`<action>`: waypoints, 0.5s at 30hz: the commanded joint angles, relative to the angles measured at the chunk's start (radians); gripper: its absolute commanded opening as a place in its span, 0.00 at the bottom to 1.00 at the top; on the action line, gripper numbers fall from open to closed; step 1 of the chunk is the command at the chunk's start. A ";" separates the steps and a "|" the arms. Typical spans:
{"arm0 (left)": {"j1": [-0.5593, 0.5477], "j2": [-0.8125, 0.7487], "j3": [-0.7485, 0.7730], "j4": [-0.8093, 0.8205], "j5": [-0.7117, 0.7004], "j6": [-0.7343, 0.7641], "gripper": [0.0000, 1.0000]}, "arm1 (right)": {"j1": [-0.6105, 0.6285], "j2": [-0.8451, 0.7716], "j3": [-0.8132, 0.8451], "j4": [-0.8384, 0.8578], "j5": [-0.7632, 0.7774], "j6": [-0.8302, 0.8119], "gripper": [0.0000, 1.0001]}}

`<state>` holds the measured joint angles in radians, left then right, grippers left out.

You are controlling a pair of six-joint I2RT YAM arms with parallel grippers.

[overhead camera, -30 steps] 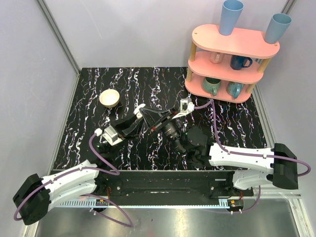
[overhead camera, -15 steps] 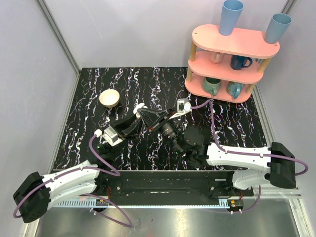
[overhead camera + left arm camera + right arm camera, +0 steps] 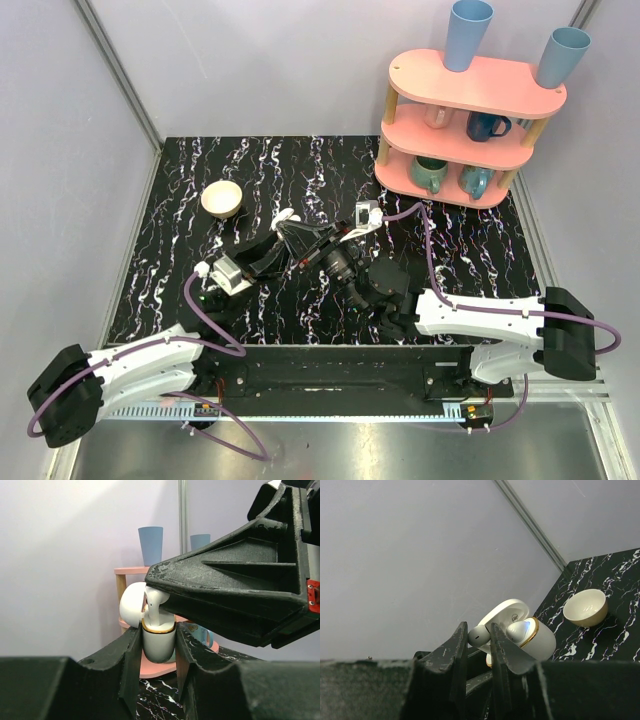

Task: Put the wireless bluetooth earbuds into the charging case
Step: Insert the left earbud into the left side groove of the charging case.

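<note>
A white charging case [image 3: 159, 645] with a gold rim and open lid [image 3: 131, 605] stands upright between the fingers of my left gripper [image 3: 157, 641], which is shut on it. My right gripper [image 3: 479, 632] is shut on one white earbud [image 3: 479, 635]. It holds that earbud at the case's open mouth, and its stem [image 3: 152, 611] reaches down into the case. A second earbud [image 3: 518, 630] sits in the case [image 3: 544, 642]. From above, both grippers meet at the case [image 3: 286, 217] mid-table.
A cream bowl [image 3: 222, 198] sits to the left of the grippers on the black marbled table [image 3: 450, 250]. A pink three-tier shelf [image 3: 465, 100] with blue cups and mugs stands at the back right. Grey walls close in the back and left.
My right gripper has carried its earbud left and away from the bases until it meets the case. The left gripper with the case has shifted slightly toward it.
</note>
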<state>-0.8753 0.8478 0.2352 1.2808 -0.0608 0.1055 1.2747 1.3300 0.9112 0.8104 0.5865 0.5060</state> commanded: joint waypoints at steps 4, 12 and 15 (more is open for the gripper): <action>-0.010 -0.018 0.013 0.124 -0.037 0.022 0.00 | 0.008 -0.014 0.009 0.027 0.018 -0.024 0.07; -0.008 -0.050 0.010 0.121 -0.053 0.034 0.00 | 0.011 -0.009 0.051 -0.071 -0.002 -0.072 0.09; -0.010 -0.059 0.012 0.114 -0.045 0.034 0.00 | 0.011 -0.003 0.061 -0.080 0.001 -0.090 0.13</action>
<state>-0.8799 0.8188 0.2352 1.2621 -0.0895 0.1230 1.2774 1.3296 0.9287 0.7723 0.5793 0.4686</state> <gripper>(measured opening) 0.329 0.261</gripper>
